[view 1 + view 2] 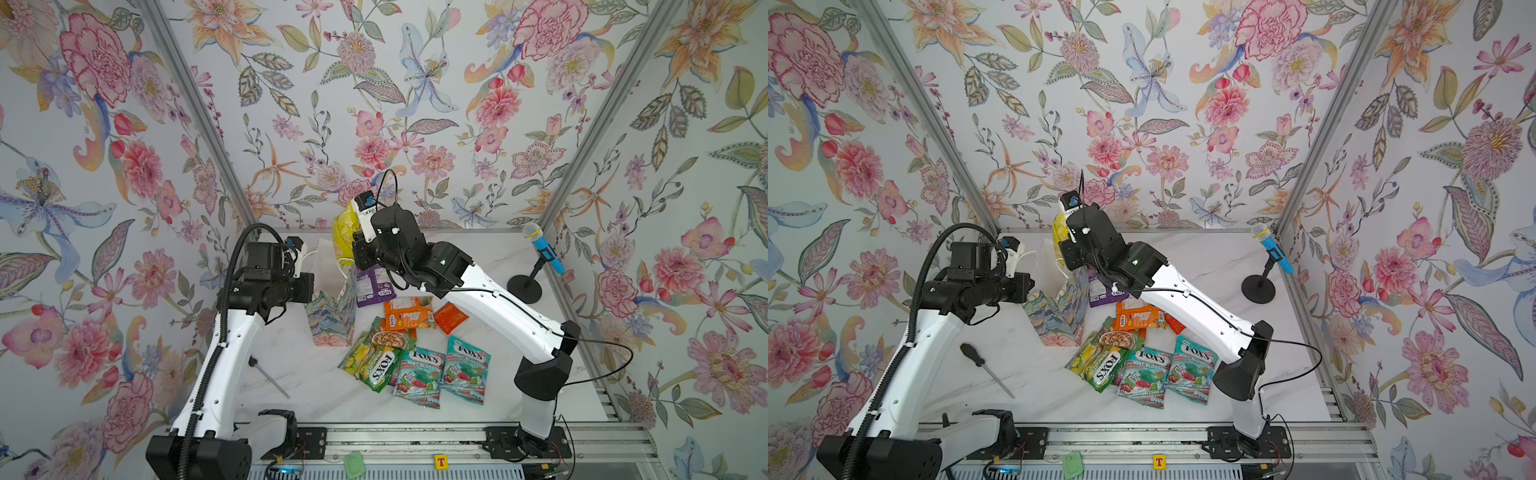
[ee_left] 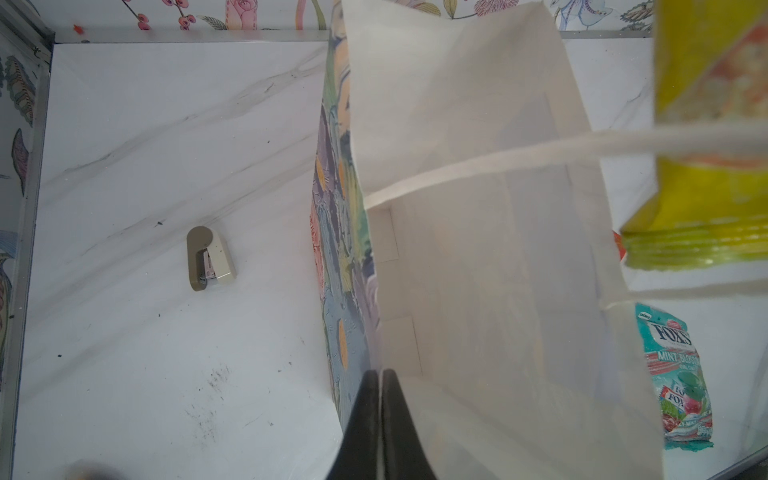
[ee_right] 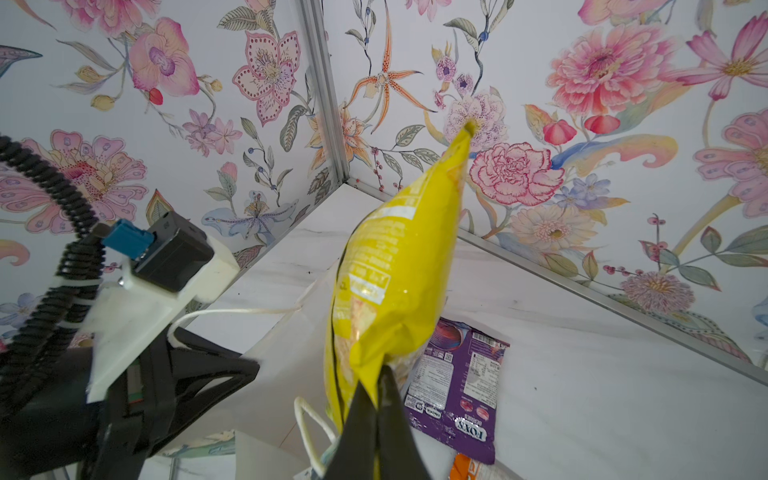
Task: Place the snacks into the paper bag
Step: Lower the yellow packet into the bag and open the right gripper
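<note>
On the front rail, a yellow block marked T (image 1: 441, 461) is seen beside a green tag (image 1: 354, 464). Behind them, two teal FOX'S Mint Blossom pouches (image 1: 419, 376) are laid side by side on the marble tabletop (image 1: 498, 411). A green FOX'S pouch (image 1: 380, 368) lies to their left, and an orange pouch (image 1: 407, 312) and a purple pouch (image 1: 375, 286) are heaped further back. These lie beside the upright paper bag (image 1: 330, 320), whose rim is pinched by the clenched left gripper (image 2: 380, 374). A yellow pouch (image 3: 390, 282) is held raised by the bag's open top, clamped in the right gripper (image 3: 376, 382). A blue toy microphone (image 1: 542, 247) is stood at the far right.

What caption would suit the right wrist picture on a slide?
Right gripper holds a yellow snack pouch near the paper bag; a purple pouch lies beyond.
</note>
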